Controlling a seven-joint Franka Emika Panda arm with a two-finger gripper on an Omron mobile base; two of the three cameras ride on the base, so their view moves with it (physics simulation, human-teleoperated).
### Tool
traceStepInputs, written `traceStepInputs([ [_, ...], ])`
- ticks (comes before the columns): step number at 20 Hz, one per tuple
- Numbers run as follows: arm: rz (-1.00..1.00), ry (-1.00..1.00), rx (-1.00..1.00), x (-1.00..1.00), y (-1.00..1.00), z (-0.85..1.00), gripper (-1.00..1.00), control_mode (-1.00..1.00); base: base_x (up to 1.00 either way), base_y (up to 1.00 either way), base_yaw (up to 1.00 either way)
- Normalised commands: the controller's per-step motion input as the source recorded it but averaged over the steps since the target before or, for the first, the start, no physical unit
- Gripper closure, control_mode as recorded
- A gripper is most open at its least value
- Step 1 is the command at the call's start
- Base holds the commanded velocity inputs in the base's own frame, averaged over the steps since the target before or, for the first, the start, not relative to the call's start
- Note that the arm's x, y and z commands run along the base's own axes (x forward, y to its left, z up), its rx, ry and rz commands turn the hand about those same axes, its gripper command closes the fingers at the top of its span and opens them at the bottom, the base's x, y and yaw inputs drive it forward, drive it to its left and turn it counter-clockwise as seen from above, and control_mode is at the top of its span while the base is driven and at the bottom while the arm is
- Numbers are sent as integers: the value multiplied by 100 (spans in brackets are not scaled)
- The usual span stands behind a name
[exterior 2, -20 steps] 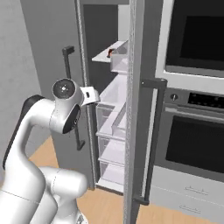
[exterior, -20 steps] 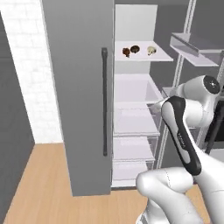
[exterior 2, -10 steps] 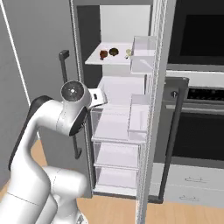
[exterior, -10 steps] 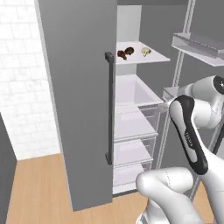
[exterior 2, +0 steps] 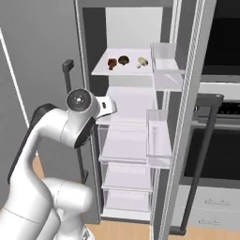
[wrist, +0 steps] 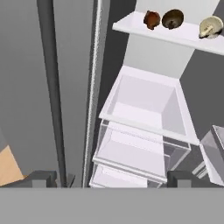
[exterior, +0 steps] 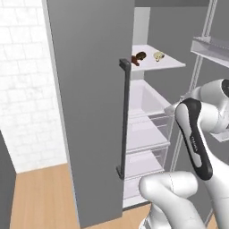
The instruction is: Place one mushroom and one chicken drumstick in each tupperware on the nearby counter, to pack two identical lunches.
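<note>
The fridge (exterior 2: 140,140) stands open, its left door (exterior: 89,112) swung out with a dark bar handle (exterior: 124,120) down its edge, and its right door (exterior 2: 187,117) open on the other side, carrying clear bins (exterior 2: 158,139).

On the white upper shelf (exterior 2: 126,69) lie three small things in a row near the front edge. At the left end is a reddish-brown piece (wrist: 152,19), probably a drumstick, though it is too small to be sure. Just beside it is a dark brown round mushroom (wrist: 172,19), and toward the shelf's right end, a little apart, lies a pale mushroom (wrist: 210,26). In the left base view the brown ones (exterior: 138,57) and the pale one (exterior: 158,56) sit near the shelf's front edge; the right base view shows the same row (exterior 2: 123,60).

Below the shelf is a deep white drawer (wrist: 148,105), and under it clear drawers (wrist: 135,153) stacked down to the bottom.

The arm (exterior 2: 70,126) is raised in front of the fridge at the height of the white drawer, well below the shelf. The gripper (wrist: 111,179) points in at the drawers, its fingers (wrist: 41,178) spread as wide as they go, with nothing between them and touching nothing.
</note>
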Motion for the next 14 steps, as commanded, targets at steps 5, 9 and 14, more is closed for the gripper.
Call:
traceStepInputs([
  [5, 0, 0, 0, 0, 0, 0, -100, 100, 98, -9, 0],
  [9, 0, 0, 0, 0, 0, 0, -100, 100, 20, -84, 0],
  [14, 0, 0, 0, 0, 0, 0, -100, 100, 16, -3, -1],
])
